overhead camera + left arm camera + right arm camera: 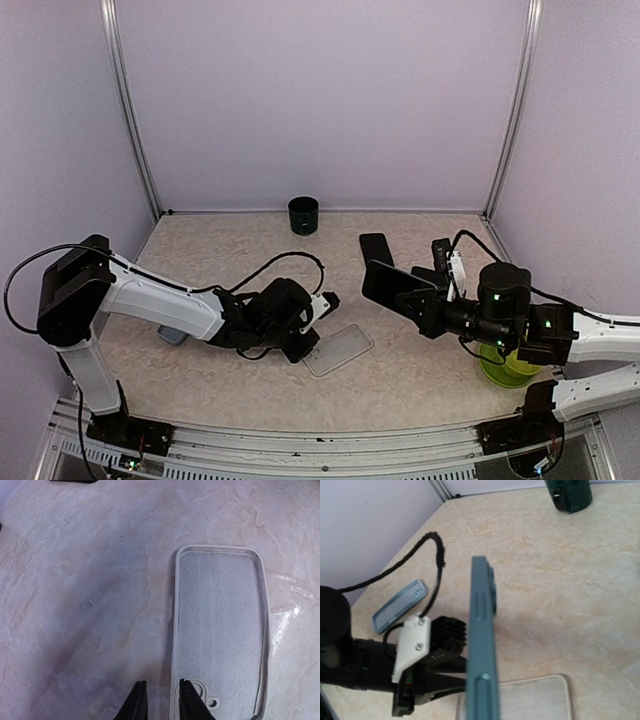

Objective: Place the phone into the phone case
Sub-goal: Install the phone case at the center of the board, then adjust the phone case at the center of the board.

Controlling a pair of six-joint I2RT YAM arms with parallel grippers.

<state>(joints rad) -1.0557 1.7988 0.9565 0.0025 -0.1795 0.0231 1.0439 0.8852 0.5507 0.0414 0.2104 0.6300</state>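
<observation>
The dark phone (388, 282) is held on edge, clamped in the right hand (428, 303) above the counter (420, 370), while the clear phone case (338, 349) lies flat, the left hand (162, 702) narrowly parted astride its rim.

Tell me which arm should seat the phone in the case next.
Right. The right end effector holds the phone raised; the left end effector only straddles the rim of the clear case, jaws open.

Left gripper (302, 350) rests at the end of a clear case (342, 348) on a table (420, 375). Right gripper (420, 298) grips a dark phone (388, 281). Cup (303, 215) behind.
</observation>
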